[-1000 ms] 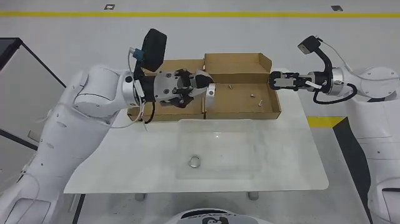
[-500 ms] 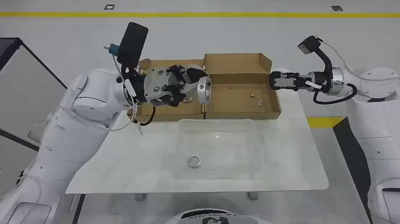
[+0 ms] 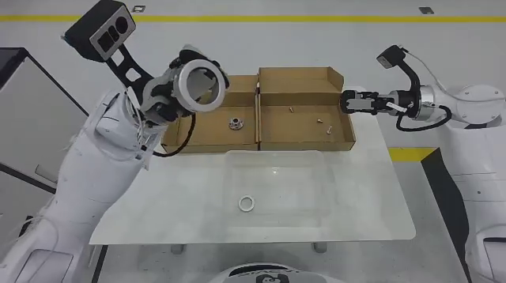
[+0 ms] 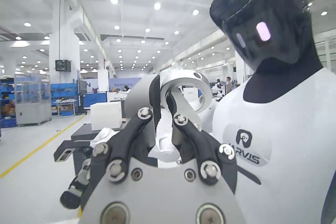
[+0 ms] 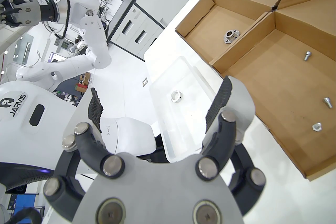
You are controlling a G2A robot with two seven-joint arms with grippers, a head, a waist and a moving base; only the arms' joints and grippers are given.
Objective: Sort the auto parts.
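On a white desk (image 3: 158, 196) in a factory hall, two open cardboard boxes sit side by side along the far edge, their inner walls touching. A clear tray (image 3: 292, 196) lies just in front of them, near the middle of the desk.

The left gripper (image 4: 162, 101) is raised above the left box (image 3: 209, 134). Its jaws are nearly closed, pinching the wall of a large metal ring (image 4: 183, 78), one jaw inside the bore and the other against the outer face. The ring is in the air, clear of the box floor.

The right gripper (image 5: 160, 91) is at the outer side wall of the right box (image 3: 304, 131), jaws spread wide with nothing between them.

A flanged hub (image 3: 235, 122) stands on the floor of the left box, near the wall it shares with its neighbour. A small ring (image 3: 247, 202) lies flat in the tray, towards its near left corner.

On the floor of the right box are three loose fasteners, apart from one another: a bolt (image 5: 306, 55), a second bolt (image 5: 326, 101) and a third (image 5: 317, 126).
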